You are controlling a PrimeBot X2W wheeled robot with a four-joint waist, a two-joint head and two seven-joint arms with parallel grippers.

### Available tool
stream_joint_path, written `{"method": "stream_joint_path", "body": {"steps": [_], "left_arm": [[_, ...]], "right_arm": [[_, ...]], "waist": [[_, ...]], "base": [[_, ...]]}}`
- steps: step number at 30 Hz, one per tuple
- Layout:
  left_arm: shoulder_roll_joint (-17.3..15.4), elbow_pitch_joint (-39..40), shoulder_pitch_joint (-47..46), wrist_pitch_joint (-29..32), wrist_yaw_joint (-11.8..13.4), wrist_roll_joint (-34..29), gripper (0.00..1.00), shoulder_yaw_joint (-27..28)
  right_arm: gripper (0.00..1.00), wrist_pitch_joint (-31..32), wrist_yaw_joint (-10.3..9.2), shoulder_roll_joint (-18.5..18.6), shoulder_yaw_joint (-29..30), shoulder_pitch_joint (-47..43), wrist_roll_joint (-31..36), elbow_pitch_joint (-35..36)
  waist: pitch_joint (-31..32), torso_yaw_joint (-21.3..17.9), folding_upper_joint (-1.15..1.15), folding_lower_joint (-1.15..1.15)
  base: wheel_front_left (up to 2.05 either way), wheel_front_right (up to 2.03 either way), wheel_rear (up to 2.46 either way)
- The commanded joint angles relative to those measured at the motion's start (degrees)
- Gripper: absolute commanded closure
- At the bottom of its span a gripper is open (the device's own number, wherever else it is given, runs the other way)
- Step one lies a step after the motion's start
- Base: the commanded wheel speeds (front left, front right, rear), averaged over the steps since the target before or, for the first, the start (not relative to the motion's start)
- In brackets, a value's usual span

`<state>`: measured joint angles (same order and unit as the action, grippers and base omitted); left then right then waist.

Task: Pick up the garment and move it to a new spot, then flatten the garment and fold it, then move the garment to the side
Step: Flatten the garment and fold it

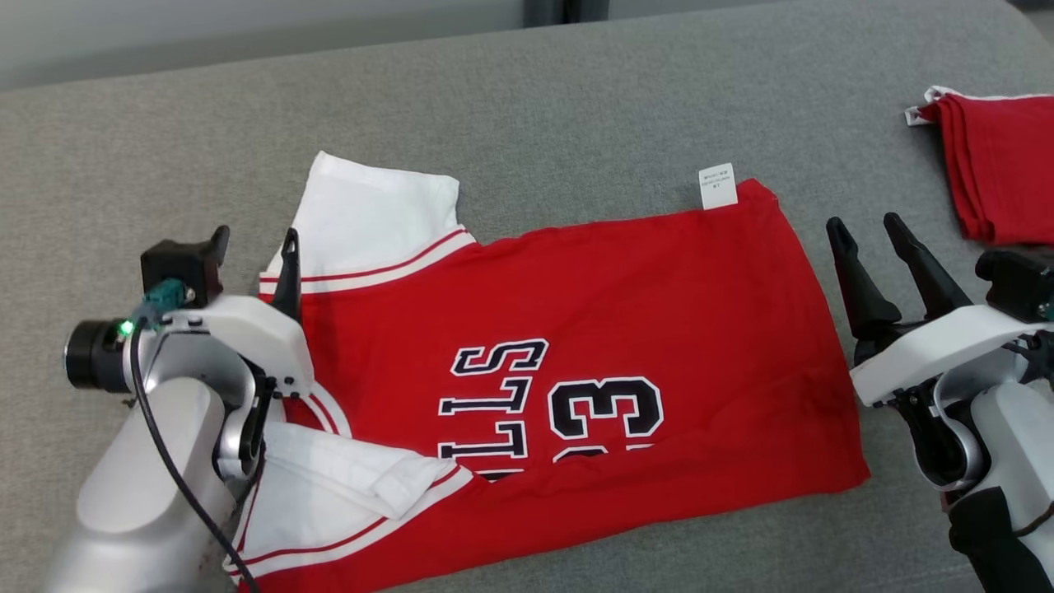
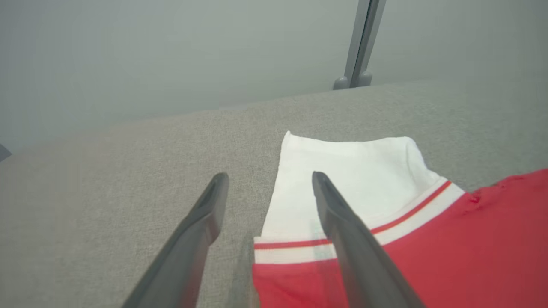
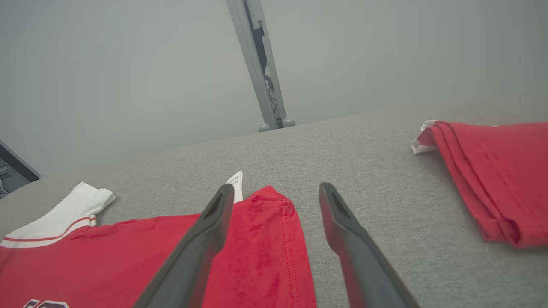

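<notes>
Red jersey garment [image 1: 617, 313], near side folded over its front, mid desk [image 1: 535, 107], grey coarse weave. Smooth knit, white sleeves with red stripe trim, black block lettering, small white label at hem. My left pincer [image 1: 255, 237] open at sleeve edge; right pincer [image 1: 865, 221] open beside hem. Folded red stack [image 1: 1000, 165] far right.

Cannot read the small white sewn-in label [image 1: 717, 186]. Cannot see the lower part of the black lettering [image 1: 568, 409], folded under on the red, white-sleeved fabric jersey [image 1: 642, 288]. Cannot see the folded red cloth [image 1: 1005, 165] whole: cut off rightward.
</notes>
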<state>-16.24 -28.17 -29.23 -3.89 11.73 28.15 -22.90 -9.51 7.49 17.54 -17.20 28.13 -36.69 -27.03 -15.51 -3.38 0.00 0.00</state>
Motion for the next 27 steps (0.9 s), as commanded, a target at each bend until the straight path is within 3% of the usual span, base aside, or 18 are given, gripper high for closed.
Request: {"method": "stream_joint_path", "body": {"steps": [1,16,26,27], "left_arm": [[-0.89,-2.6,-3.84,1.34,-0.91,-1.05,0.0,-0.78],[-3.93,-20.28,-22.48,7.16,-6.73,-4.56,0.0,-4.67],[-3.92,-27.6,-26.94,10.6,-9.69,-4.13,0.0,-5.96],[-3.75,-28.21,-27.05,11.01,-10.4,-3.83,0.54,-6.08]], "right_arm": [[0.0,0.06,0.0,-0.27,-0.29,0.91,0.46,0.48],[0.0,-2.37,0.0,-2.32,-1.39,2.21,0.09,1.24],[0.0,-3.15,0.0,-2.63,-2.16,3.2,0.03,1.49],[0.0,-3.24,0.0,-2.58,-2.17,3.22,0.02,1.49]], "waist": [[-3.49,-2.66,0.0,0.0],[-9.16,-8.37,0.0,0.0],[-10.72,-9.63,0.0,0.0],[-10.8,-9.63,0.0,0.0]], "base": [[0.0,0.0,0.0],[0.0,0.0,0.0],[0.0,0.0,0.0],[0.0,0.0,0.0]]}}
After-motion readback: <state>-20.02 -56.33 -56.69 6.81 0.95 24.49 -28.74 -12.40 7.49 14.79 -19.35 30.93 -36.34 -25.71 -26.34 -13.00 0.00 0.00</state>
